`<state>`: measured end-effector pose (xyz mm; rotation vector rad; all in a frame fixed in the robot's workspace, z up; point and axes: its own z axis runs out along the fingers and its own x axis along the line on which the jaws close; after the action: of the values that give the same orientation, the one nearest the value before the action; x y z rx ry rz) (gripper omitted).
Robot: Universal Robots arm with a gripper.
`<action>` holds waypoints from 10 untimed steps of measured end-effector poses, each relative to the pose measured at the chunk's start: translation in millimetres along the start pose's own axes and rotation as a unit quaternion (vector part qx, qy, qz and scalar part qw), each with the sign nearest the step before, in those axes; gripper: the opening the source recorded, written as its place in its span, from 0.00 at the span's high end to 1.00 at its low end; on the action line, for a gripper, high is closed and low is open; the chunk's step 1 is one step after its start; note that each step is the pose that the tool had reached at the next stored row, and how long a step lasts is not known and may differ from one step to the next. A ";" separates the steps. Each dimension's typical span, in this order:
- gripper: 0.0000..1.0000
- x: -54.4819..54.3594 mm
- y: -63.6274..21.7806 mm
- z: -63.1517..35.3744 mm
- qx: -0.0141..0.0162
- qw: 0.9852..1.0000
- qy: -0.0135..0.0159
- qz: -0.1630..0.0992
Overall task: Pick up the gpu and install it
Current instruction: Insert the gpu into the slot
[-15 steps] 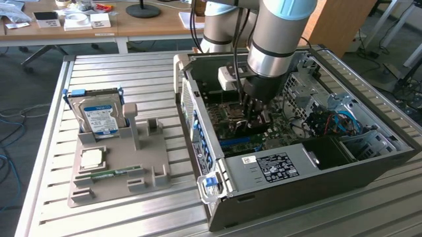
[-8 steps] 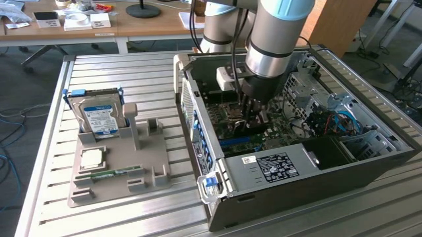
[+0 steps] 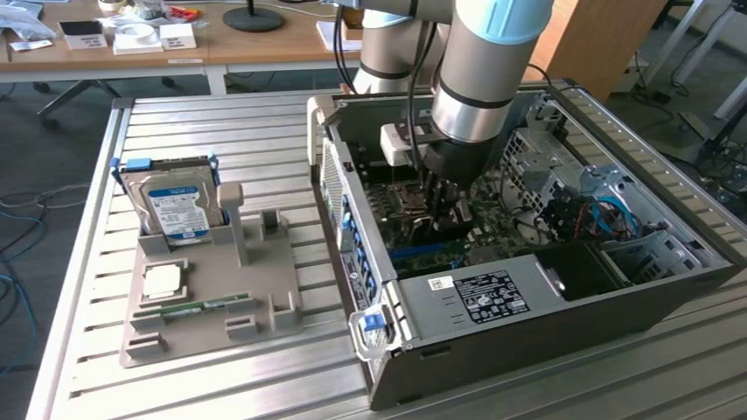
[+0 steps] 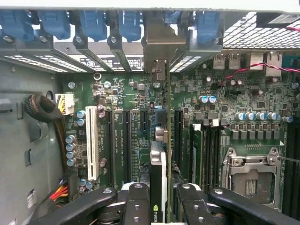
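Note:
The gpu (image 4: 158, 176) appears edge-on in the wrist view, a thin card with a black and white face and a logo, standing upright over the green motherboard (image 4: 126, 98). Its pale metal end bracket (image 4: 157, 44) reaches up to the rear slot openings of the case. My gripper (image 4: 162, 206) is shut on the card, one black finger (image 4: 136, 201) on each side. The card hangs in line with the long black expansion slots; whether it touches a slot is hidden. In the exterior view my gripper (image 3: 450, 210) is lowered inside the open computer case (image 3: 526, 350).
A grey fixture (image 3: 210, 315) at the exterior view's left holds a hard drive (image 3: 175, 206), a square chip (image 3: 164, 280) and a RAM stick (image 3: 192, 308). Blue clips (image 4: 93, 23), a white slot (image 4: 91, 145), the CPU socket (image 4: 251, 176) and cable bundles (image 4: 40, 108) surround the card.

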<state>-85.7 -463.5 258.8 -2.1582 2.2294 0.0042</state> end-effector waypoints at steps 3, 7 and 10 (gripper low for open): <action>0.73 0.0 0.0 0.0 0.000 1.000 0.000 0.000; 0.73 0.0 0.3 0.5 0.000 1.000 0.000 0.000; 0.73 -0.1 0.3 0.6 0.000 1.000 0.000 0.000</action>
<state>-85.9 -463.4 258.2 -2.1581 2.2294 0.0042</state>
